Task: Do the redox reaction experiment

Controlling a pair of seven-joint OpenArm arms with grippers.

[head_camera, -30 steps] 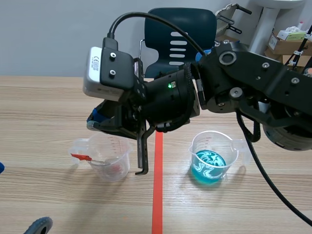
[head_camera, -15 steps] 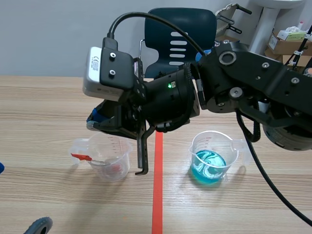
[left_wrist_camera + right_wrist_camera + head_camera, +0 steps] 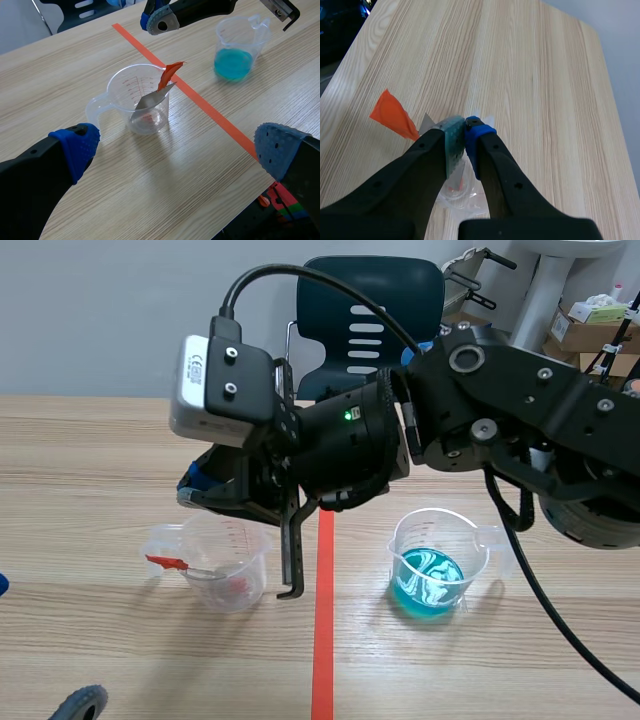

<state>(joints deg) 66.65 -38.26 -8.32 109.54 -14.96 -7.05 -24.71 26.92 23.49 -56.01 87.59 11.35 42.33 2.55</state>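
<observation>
Only the swirl in the blue-liquid cup (image 3: 432, 565) had shifted; my right arm (image 3: 500, 410) had not, with my right pincer (image 3: 465, 124) clenched empty above the clear cup (image 3: 215, 565) and my left pincer (image 3: 177, 150) spread wide. A careless drop, I reckoned, could clip the leaning spoon (image 3: 152, 97) and topple that cup.

Most of the clear beaker (image 3: 457, 195) shows beneath the right gripper (image 3: 465, 122); both ends of the spoon (image 3: 395, 116) show.

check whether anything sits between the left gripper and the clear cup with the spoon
Nothing visible: bare table lies between the open left gripper and the clear cup. The shut right gripper hangs above the cup, not between.
</observation>
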